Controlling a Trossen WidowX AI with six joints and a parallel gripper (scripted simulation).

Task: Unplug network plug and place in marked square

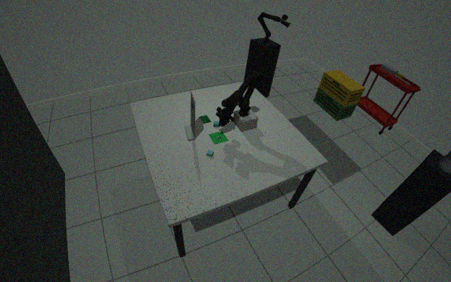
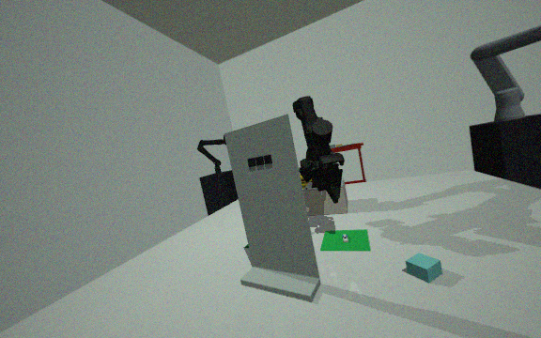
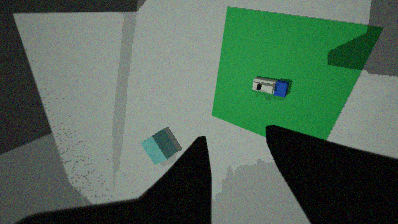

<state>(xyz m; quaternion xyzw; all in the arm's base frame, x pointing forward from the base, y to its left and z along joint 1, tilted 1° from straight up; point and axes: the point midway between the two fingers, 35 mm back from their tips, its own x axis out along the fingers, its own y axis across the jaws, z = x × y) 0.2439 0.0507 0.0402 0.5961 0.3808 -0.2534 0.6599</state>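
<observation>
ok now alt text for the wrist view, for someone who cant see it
A small white and blue network plug lies on its own inside a bright green square on a pale table. Below it in the picture, the robot's two dark fingers stand apart with nothing between them, and a teal block sits to the left.

Blue-and-white plug [image 1: 218, 137] [image 2: 345, 238] [image 3: 270, 87], green square [image 1: 222, 141] [image 2: 357, 241] [image 3: 240, 65].

Plug [image 1: 218, 137] [image 2: 345, 238] [image 3: 270, 87] on the marked square [image 1: 215, 141] [image 2: 357, 243] [image 3: 240, 65], between upright panel [image 1: 193, 111] [image 2: 275, 211] and arm base [image 1: 247, 122] [image 2: 336, 202].
</observation>
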